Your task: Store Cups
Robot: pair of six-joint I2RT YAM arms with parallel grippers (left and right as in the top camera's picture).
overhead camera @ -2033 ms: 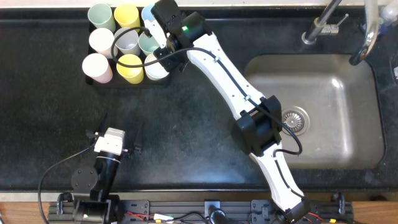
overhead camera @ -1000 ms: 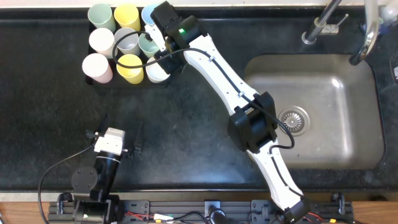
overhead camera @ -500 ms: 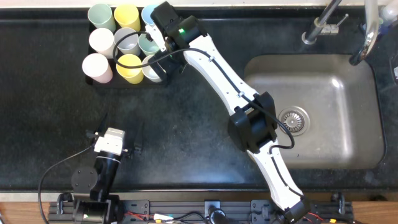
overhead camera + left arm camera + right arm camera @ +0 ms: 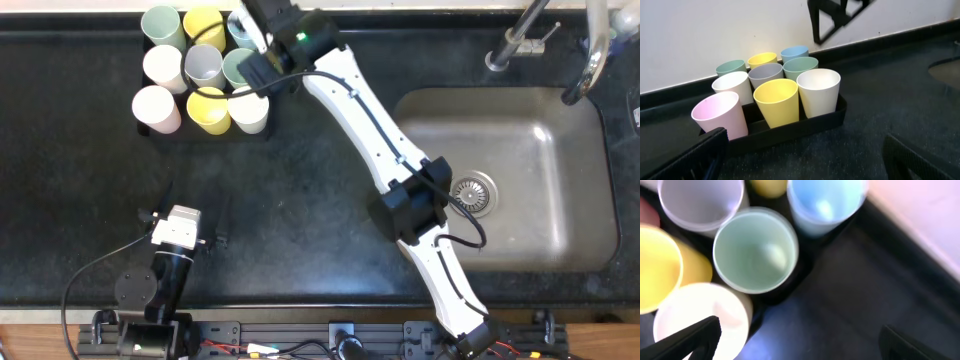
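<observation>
Nine cups stand upright in a black tray (image 4: 262, 128) at the counter's back left. They include a white cup (image 4: 250, 110), a yellow cup (image 4: 208, 108), a pale pink cup (image 4: 155, 108), a green cup (image 4: 755, 250) and a blue cup (image 4: 825, 200). My right gripper (image 4: 252, 48) hangs open and empty above the tray's right end, over the green cup; its fingers (image 4: 815, 22) show above the cups in the left wrist view. Near the front of the counter my left gripper (image 4: 190, 203) rests open and empty, facing the tray (image 4: 805, 127) from a distance.
A steel sink (image 4: 500, 175) with a tap (image 4: 515, 40) takes up the right side. A white wall (image 4: 715, 30) rises just behind the tray. Dark countertop (image 4: 270, 210) lies bare between the tray and the left arm.
My right gripper has risen and shifted toward the wall, away from the white cup at the tray's near right corner. That cup stays in the tray. The left arm has not moved.
</observation>
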